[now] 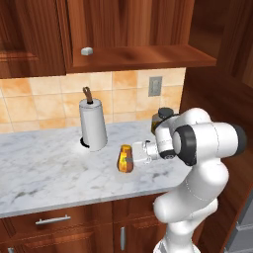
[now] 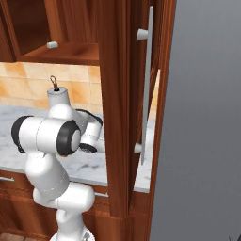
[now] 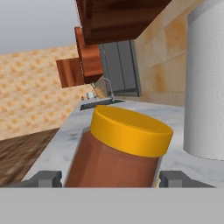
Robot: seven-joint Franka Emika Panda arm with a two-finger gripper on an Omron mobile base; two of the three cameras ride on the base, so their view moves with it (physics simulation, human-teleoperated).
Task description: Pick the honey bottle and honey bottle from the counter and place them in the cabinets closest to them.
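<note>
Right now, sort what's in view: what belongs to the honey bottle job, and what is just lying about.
Job:
- honey bottle, between the fingertips of the gripper
- wall cabinet with its shelf ledge

Lying about:
- paper-towel roll
- amber jar with dark lid
- small white item on the ledge
- wall outlet

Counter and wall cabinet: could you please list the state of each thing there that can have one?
Honey bottle: tilted, capped, between the claw's fingers.
Claw: around the bottle, jaws closed on it.
Paper-towel roll: upright on its holder.
Amber jar: upright, dark lid on, behind the arm.
Wall cabinet: open, with a small white object on its shelf.
</note>
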